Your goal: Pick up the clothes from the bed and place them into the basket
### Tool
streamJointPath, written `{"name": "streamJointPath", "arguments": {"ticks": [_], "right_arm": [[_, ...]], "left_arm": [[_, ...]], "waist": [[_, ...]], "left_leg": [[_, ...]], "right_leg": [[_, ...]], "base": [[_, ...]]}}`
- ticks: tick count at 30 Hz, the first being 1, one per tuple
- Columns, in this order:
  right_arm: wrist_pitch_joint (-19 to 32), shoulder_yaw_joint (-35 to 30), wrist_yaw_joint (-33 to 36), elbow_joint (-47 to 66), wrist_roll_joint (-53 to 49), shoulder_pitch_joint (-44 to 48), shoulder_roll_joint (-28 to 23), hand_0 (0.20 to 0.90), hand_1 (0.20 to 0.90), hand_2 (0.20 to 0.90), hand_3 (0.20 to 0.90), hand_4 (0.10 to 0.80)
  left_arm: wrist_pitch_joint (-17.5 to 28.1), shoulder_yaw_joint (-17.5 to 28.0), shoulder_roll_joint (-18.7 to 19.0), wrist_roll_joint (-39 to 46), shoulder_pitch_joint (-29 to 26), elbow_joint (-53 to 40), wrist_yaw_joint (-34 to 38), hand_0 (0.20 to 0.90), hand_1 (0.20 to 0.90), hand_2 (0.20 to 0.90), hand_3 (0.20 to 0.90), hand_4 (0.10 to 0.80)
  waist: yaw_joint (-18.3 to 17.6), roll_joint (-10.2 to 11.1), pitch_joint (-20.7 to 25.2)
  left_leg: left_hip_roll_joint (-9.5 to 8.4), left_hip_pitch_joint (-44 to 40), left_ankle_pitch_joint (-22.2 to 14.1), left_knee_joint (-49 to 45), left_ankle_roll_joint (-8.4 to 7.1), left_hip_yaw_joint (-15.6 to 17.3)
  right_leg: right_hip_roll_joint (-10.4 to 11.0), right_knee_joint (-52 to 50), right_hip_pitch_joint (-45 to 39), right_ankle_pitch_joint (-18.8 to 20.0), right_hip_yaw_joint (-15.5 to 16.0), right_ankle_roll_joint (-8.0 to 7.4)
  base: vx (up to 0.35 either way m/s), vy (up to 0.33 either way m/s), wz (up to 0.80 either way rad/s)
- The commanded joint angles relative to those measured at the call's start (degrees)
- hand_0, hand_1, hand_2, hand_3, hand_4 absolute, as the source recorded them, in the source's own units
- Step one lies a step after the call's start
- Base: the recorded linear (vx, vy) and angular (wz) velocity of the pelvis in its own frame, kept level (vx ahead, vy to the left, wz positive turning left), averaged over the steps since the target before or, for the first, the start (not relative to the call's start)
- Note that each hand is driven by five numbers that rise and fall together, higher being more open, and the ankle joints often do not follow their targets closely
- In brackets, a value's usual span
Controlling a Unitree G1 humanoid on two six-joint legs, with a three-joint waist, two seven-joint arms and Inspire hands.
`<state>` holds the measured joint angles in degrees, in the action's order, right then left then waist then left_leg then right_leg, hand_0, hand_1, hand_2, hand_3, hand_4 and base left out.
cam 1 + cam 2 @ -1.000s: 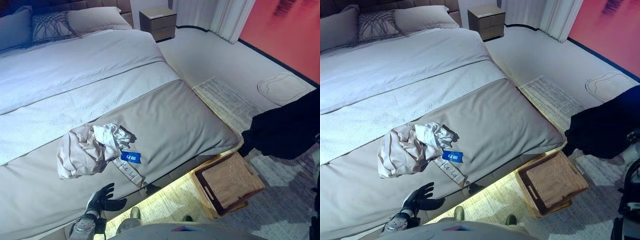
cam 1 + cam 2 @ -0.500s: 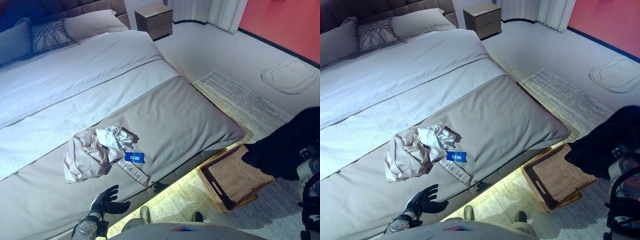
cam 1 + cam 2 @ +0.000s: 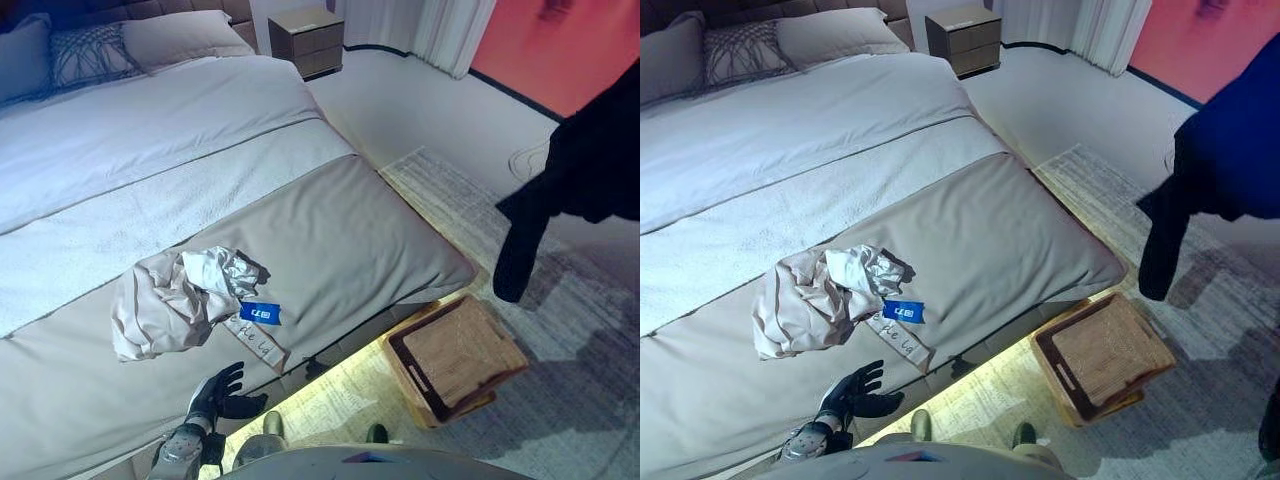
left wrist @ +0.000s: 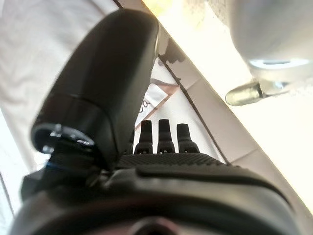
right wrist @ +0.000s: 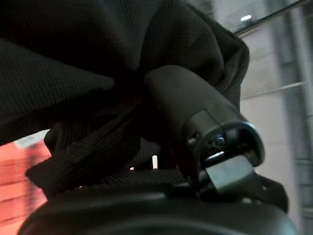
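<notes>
A crumpled beige heap of clothes (image 3: 165, 300) with a blue tag (image 3: 260, 313) lies on the bed (image 3: 350, 230) near its front edge. My right hand (image 5: 195, 127) is shut on a dark garment (image 3: 590, 150), which hangs high at the right, above and beyond the basket. The woven basket (image 3: 412, 378) stands on the floor by the bed's corner, with a flat woven panel inside. My left hand (image 3: 220, 392) is open and empty, low at the bed's front edge, just below the beige clothes; its straight fingers (image 4: 165, 132) point toward the bed.
Pillows (image 3: 90, 50) lie at the head of the bed. A nightstand (image 3: 305, 40) and a curtain (image 3: 450, 30) stand at the back. A patterned rug (image 3: 560, 400) covers the floor around the basket.
The dark garment has risen from low beside the basket to high at the right. The left hand has stayed put. The camera has shifted a little.
</notes>
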<state>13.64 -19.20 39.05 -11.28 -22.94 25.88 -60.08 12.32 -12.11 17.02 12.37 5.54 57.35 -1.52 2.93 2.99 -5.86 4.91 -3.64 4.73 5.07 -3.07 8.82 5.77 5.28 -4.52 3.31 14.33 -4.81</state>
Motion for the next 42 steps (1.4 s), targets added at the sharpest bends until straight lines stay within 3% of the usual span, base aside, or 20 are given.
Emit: {"name": "streamJointPath", "arguments": {"ticks": [1, 8, 20, 27, 32, 34, 42], "right_arm": [[4.70, 2.36, 1.40, 0.05, 1.75, 6.41, -8.56, 0.300, 0.300, 0.300, 0.200, 0.100], [4.51, 2.11, 2.19, -2.14, 0.72, 5.08, -7.84, 0.300, 0.300, 0.300, 0.200, 0.100], [5.12, -0.90, 2.69, 6.00, 1.76, 0.71, -3.37, 0.300, 0.300, 0.300, 0.200, 0.100], [0.37, -0.68, -7.38, 9.33, -1.75, -4.75, 2.16, 0.300, 0.300, 0.300, 0.200, 0.100], [-0.39, 0.87, -11.50, 8.88, -2.00, -10.24, 8.44, 0.300, 0.300, 0.300, 0.200, 0.100], [-0.90, 2.28, -14.55, 6.27, -2.40, -12.84, 12.82, 0.300, 0.300, 0.300, 0.200, 0.100], [-2.31, 4.81, -21.84, -3.09, -5.71, -19.32, 19.32, 0.300, 0.300, 0.300, 0.200, 0.100]], "left_arm": [[2.06, -4.22, 4.36, 1.55, -3.94, 2.54, 0.91, 0.900, 0.900, 0.900, 0.900, 0.800], [1.71, -3.98, 4.90, 1.65, -3.99, 2.67, 0.81, 0.900, 0.900, 0.900, 0.900, 0.800], [1.95, -3.41, 4.89, 0.48, -3.55, 1.36, 1.80, 0.900, 0.900, 0.900, 0.900, 0.800], [2.15, -1.98, 4.35, -0.49, -3.88, 1.40, 1.15, 0.900, 0.900, 0.900, 0.900, 0.800], [3.19, -1.10, 3.78, -0.69, -3.98, 2.09, 0.95, 0.900, 0.900, 0.900, 0.900, 0.800], [3.39, -0.67, 3.19, -0.96, -4.31, 2.35, 1.20, 0.900, 0.900, 0.900, 0.900, 0.800], [4.05, -0.12, 3.01, -2.05, -3.17, 2.59, 2.21, 0.900, 0.900, 0.900, 0.900, 0.800]], "waist": [[1.49, 3.30, 6.69], [1.13, 3.04, 6.83], [0.29, 2.10, 5.70], [-0.68, 1.98, 5.50], [-1.41, 1.94, 5.03], [-1.60, 1.77, 4.58], [-1.09, 1.48, 3.88]], "left_leg": [[-0.58, 0.23, -3.45, -0.07, -1.07, -2.61], [-0.77, 0.20, -3.60, -0.07, -0.89, -1.98], [-0.93, -0.34, -3.94, -0.07, -0.36, -1.47], [-0.90, -0.66, -4.00, -0.07, -0.29, -1.03], [-0.76, -0.64, -3.92, -0.07, -0.08, -0.45], [-0.72, -0.81, -4.02, -0.07, 0.04, -0.32], [-0.73, -0.51, -3.89, -0.07, 0.11, -0.12]], "right_leg": [[0.72, -1.72, -2.92, -2.59, 2.81, -0.95], [0.82, -1.79, -2.56, -2.37, 2.58, -1.23], [1.05, -2.22, -2.54, -2.36, 2.49, -1.31], [1.21, -2.24, -2.52, -2.27, 2.11, -1.35], [1.23, -2.32, -2.15, -2.19, 1.52, -1.22], [1.30, -2.20, -2.20, -2.06, 1.33, -1.18], [1.51, -1.79, -2.27, -1.73, 1.62, -1.32]], "base": [[0.000, 0.000, 0.00], [0.000, 0.000, 0.00], [-0.005, 0.000, 0.00], [0.000, 0.000, 0.00], [-0.014, 0.002, -0.03], [-0.005, -0.005, -0.05], [0.000, -0.001, -0.01]]}}
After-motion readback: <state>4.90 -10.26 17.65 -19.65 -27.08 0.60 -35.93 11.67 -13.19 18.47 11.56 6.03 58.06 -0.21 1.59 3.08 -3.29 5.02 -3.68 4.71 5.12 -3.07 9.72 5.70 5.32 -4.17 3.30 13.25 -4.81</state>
